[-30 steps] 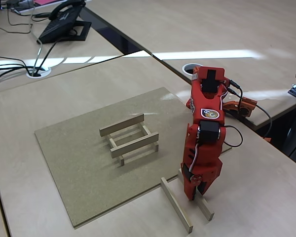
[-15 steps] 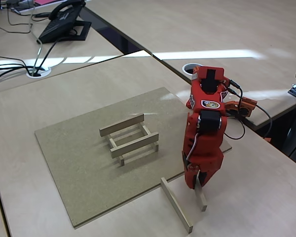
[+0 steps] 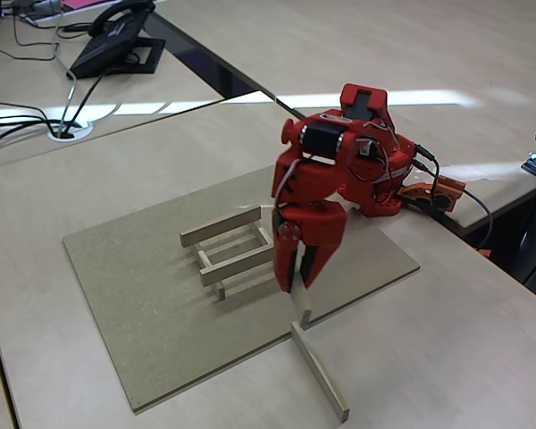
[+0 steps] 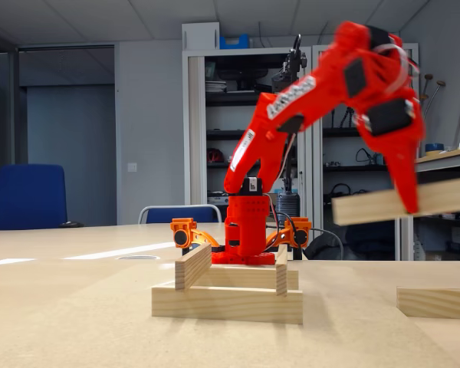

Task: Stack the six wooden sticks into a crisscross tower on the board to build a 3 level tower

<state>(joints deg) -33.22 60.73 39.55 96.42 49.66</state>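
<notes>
Black desk phone top left, cables near grommet; blue chair, shelving cabinet behind.

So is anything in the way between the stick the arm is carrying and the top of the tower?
Nothing visible. The gripper holds the stick in the air beside the crisscross tower, above its top level in a fixed view, with open space between them.
</notes>
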